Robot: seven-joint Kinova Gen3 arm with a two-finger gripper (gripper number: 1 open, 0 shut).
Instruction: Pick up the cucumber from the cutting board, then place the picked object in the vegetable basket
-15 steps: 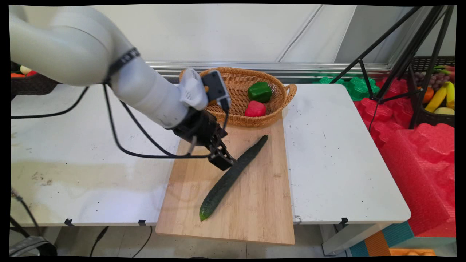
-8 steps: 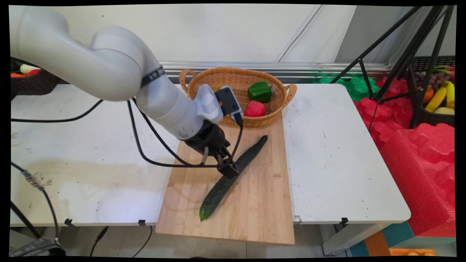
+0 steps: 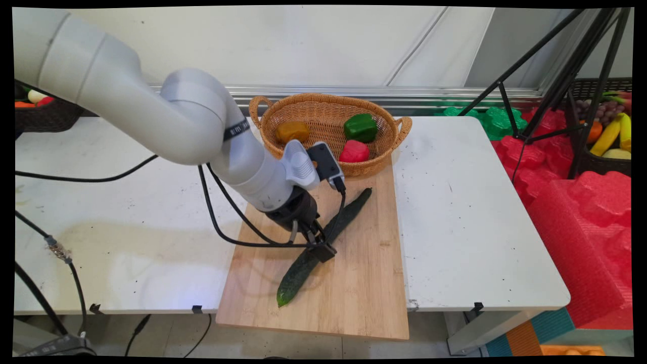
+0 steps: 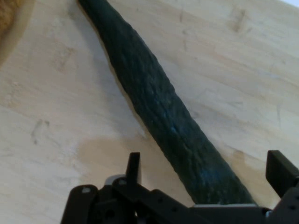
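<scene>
Black fingers point(image 4: 133, 167) spread astride one cucumber point(image 4: 161, 105), three peppers in basket point(image 3: 303, 103)

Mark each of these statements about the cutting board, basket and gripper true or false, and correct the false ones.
1. The long dark green cucumber lies on the wooden cutting board. True.
2. The black two-finger gripper is open, a finger on either side of the cucumber. True.
3. The woven wicker basket is empty. False: it holds a green pepper, a red pepper and an orange-brown piece.
4. The cucumber is lifted. False: it rests on the board.
</scene>
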